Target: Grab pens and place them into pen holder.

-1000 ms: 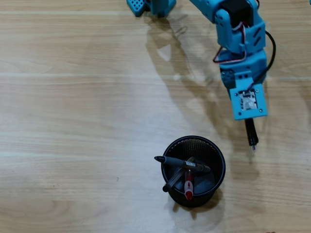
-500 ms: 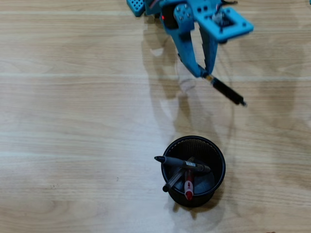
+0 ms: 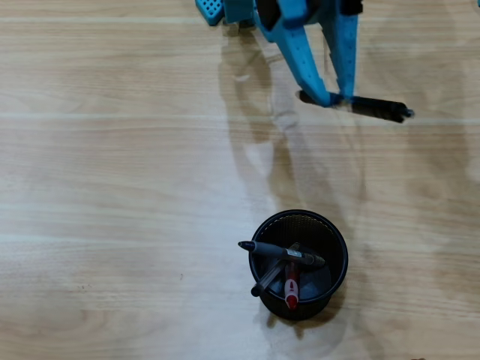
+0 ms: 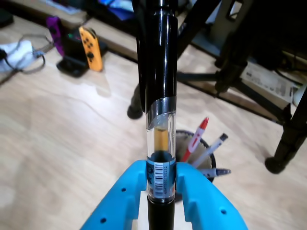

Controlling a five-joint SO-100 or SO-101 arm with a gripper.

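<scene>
My blue gripper (image 3: 335, 99) is shut on a black pen with a clear section (image 3: 375, 108), holding it in the air near the top of the overhead view. The pen sticks out to the right there. In the wrist view the same pen (image 4: 160, 96) runs straight up between the blue fingers (image 4: 196, 191), clamped at its barcode label by my gripper (image 4: 160, 179). The black mesh pen holder (image 3: 300, 225) stands lower down on the table and holds three pens, one of them red (image 3: 291, 289). In the wrist view the pen holder (image 4: 189, 136) shows behind the held pen.
The arm's blue base (image 3: 225, 9) sits at the top edge of the overhead view. The wrist view shows black stand legs (image 4: 240, 81) on the table, plus a game controller dock (image 4: 79, 50) and a cable (image 4: 19, 50) at the far left.
The arm has swung up toward the top of the overhead view with the pen in its grip. The pen has turned from pointing down to lying almost level, pointing right.
</scene>
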